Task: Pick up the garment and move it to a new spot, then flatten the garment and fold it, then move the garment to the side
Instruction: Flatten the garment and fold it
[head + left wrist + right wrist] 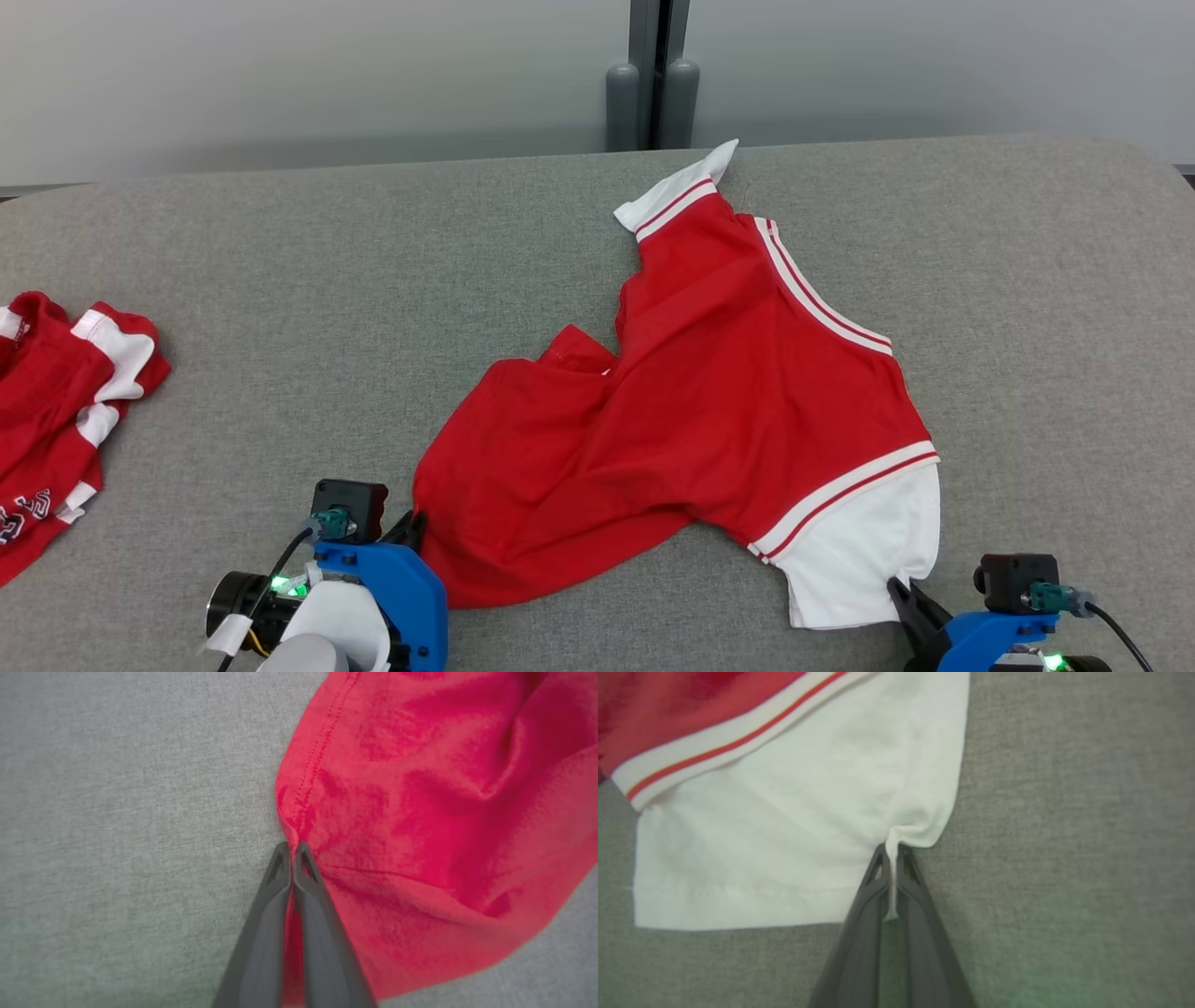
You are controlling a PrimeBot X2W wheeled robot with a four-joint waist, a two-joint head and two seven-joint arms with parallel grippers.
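At the far left edge of the grey tabletop [280, 280] lies a crumpled red-and-white shirt [65, 401], and low on it some dark lettering [23, 518] with a white outline peeks out, too cut off and creased to read. Next along, at the near edge, the left gripper [415, 532] has its fingers pressed together on the red hem corner [292, 826], with a thin fold of cloth pinched between them right at the stitched edge. From that corner the garment [728, 392] spreads across the middle of the tabletop, rumpled and lying on the cloth surface, its long axis running on a slant from the near left up toward the far right. One striped cuff [677, 191], white with a red line, points away toward the far edge; a white-and-red striped band [822, 303] runs down its right side. At the near right the white sleeve [859, 551] points back toward the robot, and the right gripper [891, 851] pinches its outer corner, fingers closed on a small gathered tuck of white fabric just above the tabletop
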